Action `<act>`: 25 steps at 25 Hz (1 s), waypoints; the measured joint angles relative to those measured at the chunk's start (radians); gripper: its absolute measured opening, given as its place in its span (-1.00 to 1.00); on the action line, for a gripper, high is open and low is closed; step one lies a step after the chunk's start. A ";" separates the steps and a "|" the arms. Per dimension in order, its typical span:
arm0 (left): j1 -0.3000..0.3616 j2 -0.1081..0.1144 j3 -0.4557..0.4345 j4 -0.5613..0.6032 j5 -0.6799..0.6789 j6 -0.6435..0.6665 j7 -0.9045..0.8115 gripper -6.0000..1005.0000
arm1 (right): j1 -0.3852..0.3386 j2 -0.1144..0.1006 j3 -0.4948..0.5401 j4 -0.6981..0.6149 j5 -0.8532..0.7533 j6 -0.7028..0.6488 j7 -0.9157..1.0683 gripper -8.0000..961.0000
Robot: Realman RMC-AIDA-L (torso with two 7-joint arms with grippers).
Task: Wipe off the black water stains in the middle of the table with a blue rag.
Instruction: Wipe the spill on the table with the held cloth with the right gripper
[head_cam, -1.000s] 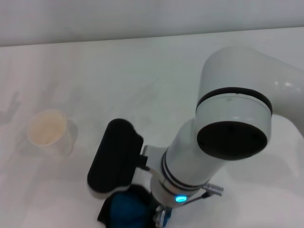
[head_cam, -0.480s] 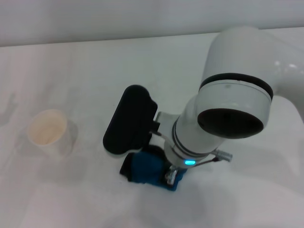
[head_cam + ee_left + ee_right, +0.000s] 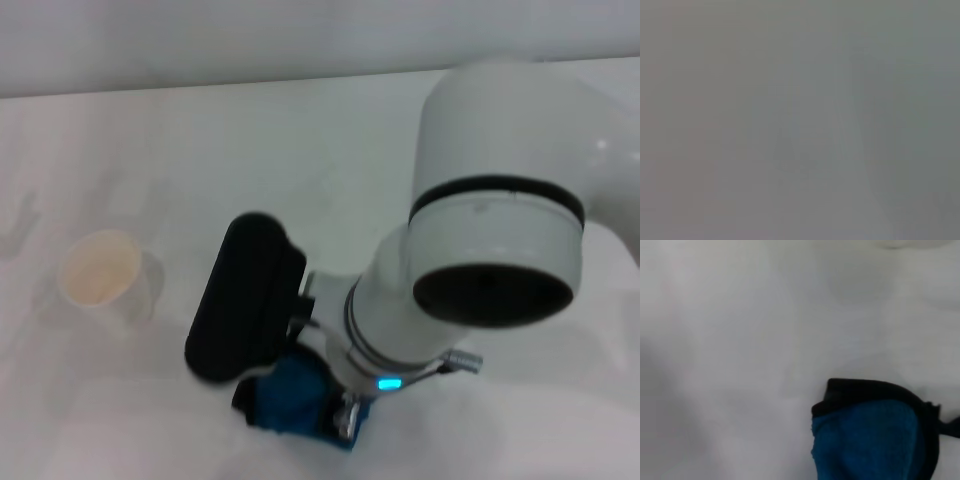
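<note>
Now the right arm bears down on the blue rag [image 3: 290, 400] near the front of the white desk [image 3: 200, 150]

Seen from the head, the right pincer [image 3: 345, 420] is buried under its own wrist and the black camera housing [image 3: 243, 298], with the rag bunched against the desk beneath it; it seems to be held there, but I cannot tell how the fingers stand. The right wrist camera shows a teal corner of the rag with its black edging lying on bare white desk. A white cup [image 3: 100, 275] stands upright well to the left of the rag, apart from it. No dark stain shows; if one is there, the rag or the arm covers it. The left wrist camera gives only flat grey, and the left pincer is out of sight
</note>
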 joint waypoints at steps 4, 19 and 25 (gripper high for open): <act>-0.003 0.000 0.002 0.000 -0.001 0.000 0.000 0.75 | 0.012 0.000 -0.036 -0.029 0.058 -0.013 0.001 -0.82; 0.007 -0.003 0.003 0.000 0.005 -0.001 0.002 0.75 | 0.039 0.000 -0.103 0.052 0.053 -0.124 0.000 -0.82; 0.013 -0.003 0.003 0.000 0.003 -0.001 0.002 0.75 | 0.040 0.000 -0.072 0.121 -0.060 -0.098 -0.002 -0.82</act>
